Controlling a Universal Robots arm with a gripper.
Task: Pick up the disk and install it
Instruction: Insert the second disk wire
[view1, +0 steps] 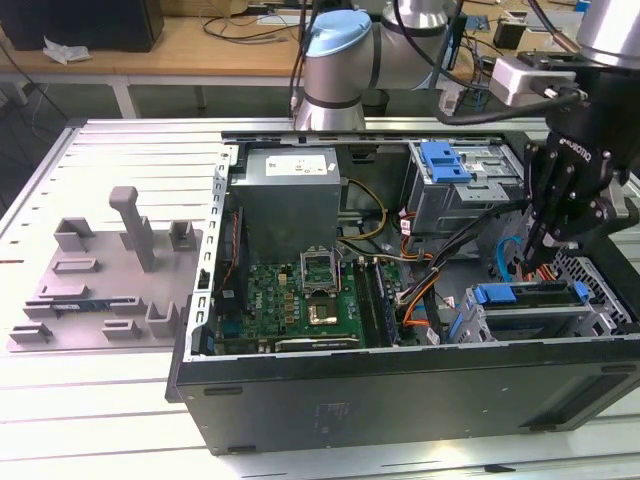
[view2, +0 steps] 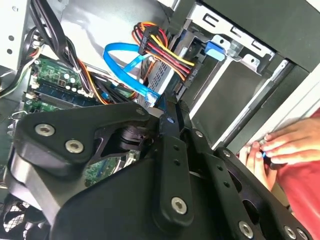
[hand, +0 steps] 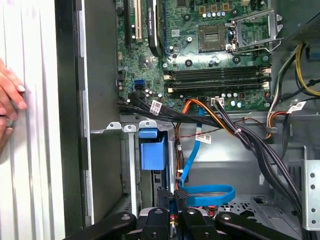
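Hanging over the right end of the open case (view1: 400, 390), gripper (view1: 534, 262) pointing down into it, fingers (hand: 182, 197) drawn close together, almost touching. Gripping, most likely, the blue cable that runs to the fingertips in the first wrist view.

Sitting in the near-right drive cage (view1: 600, 305), judging by the blue frame along its upper edge: the disk (view1: 525, 296), seemingly already slotted in. Not showing its label from here, so taking this identification as likely, not certain.

Lying just below and slightly to the near side of the fingertips, close but not touching. Running with its long axis left to right in the exterior view, along the near wall of the case. Pointing almost straight down at the frame's right half, so turning any coming contact on a short descent, not a sideways reach.

Crowding the same gap: the rest of the blue cable (hand: 210, 192) looping just beside the fingertips, and black cables (hand: 250, 145) crossing toward the board (view1: 300, 295).

Resting outside the case wall: a person's hand (hand: 10, 95), well apart from the gripper.
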